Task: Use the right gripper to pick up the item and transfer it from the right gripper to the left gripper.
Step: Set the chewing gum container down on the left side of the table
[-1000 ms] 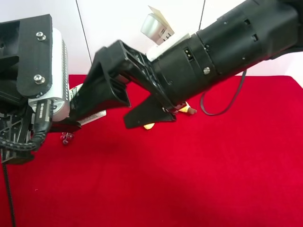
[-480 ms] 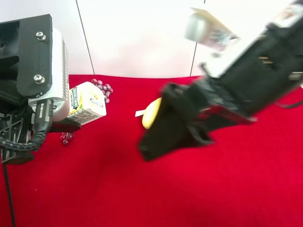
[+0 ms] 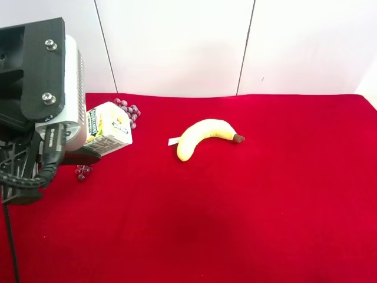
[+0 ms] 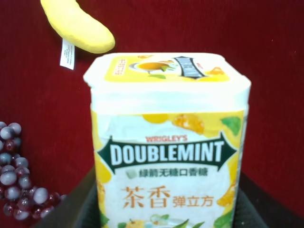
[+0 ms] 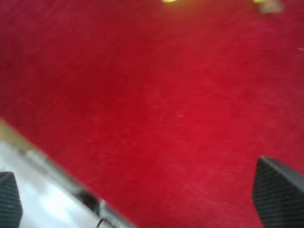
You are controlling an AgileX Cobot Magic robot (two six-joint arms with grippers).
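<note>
Left gripper point(image 4: 164, 213) has the Doublemint carton point(image 4: 168, 142) clamped, a black finger point(image 4: 71, 204) on each side wall near its base, the box tilted just beside the grape bunch point(image 3: 126, 107). Right gripper point(image 5: 142, 194) is spread wide over bare red cloth point(image 3: 247, 224), empty. It looks light, glossy and crushable, so squeeze the flat sides gently.

Brand, item point(image 4: 168, 156) front: we read "WRIGLEY'S" over "DOUBLEMINT", white on a dark green banner.
Grey line beneath: we read "绿箭无糖口香糖".
Orange line below: we read "茶香 弹立方".
</note>
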